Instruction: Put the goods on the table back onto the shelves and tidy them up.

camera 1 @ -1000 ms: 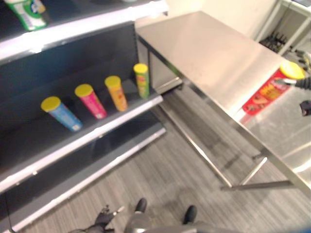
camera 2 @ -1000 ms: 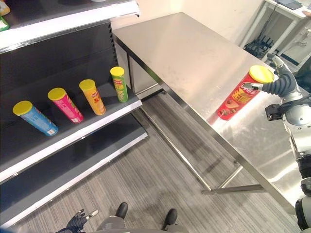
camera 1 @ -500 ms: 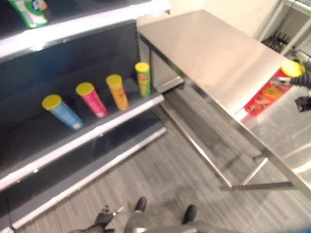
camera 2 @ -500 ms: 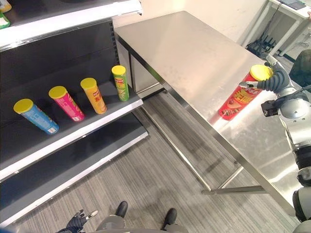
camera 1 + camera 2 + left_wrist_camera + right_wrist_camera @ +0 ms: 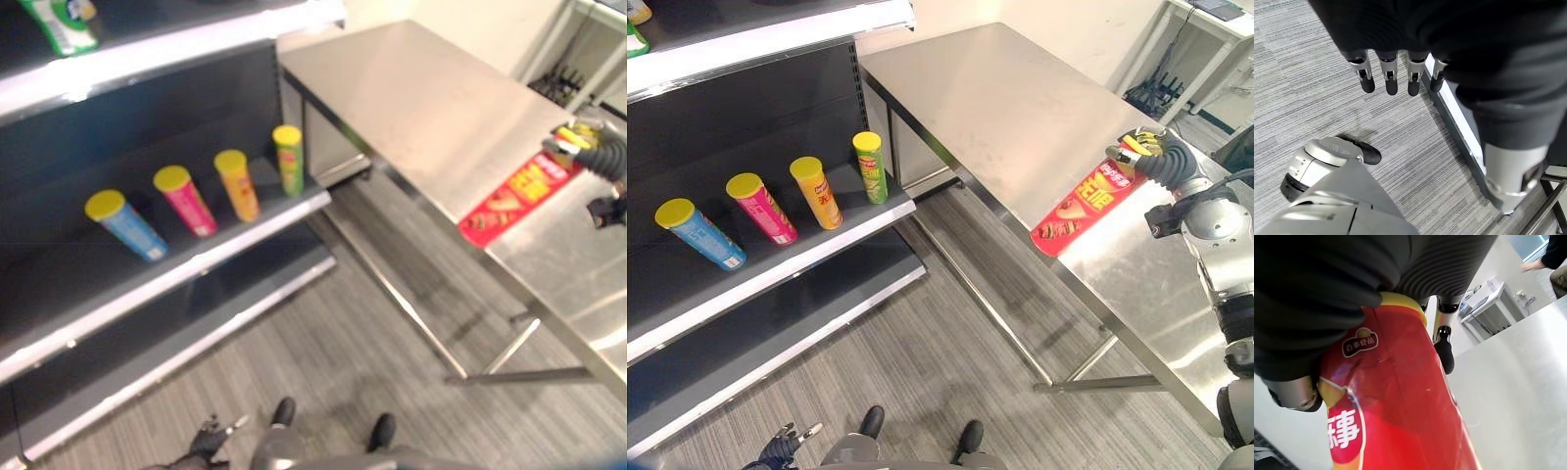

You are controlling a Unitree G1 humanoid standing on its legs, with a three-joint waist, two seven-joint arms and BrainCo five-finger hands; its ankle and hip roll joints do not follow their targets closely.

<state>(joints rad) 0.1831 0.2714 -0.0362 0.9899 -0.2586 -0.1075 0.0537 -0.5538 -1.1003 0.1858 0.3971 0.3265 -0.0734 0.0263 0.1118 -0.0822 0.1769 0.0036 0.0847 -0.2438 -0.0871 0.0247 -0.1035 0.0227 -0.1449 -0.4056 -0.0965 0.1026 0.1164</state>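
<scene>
- Red can: a tall tube with a yellow lid, tilted steeply, its top end in the right hand and its base end reaching out past the near edge of the tabletop.
- Right hand: fingers and thumb curled round the can's lidded end, clasping it; in the right wrist view a dark-tipped finger lies along the can's side and the dark cover wraps over its top.
- Whether the can's base touches the tabletop's edge cannot be told.
- Tabletop: bare brushed steel, set at an angle beside the shelves.
- Middle shelf: four yellow-lidded cans stand in a row, well apart from the red can.
- Blue can: farthest from the tabletop.
- Pink can: next to the blue one.
- Orange can: between pink and green.
- Green can: at the shelf end nearest the tabletop.
- Top shelf: a green-and-white pack lies at its far end.
- Left hand: hangs low over the grey striped floor, beside the shelf unit's base, fingers straight and relaxed, holding nothing.
</scene>
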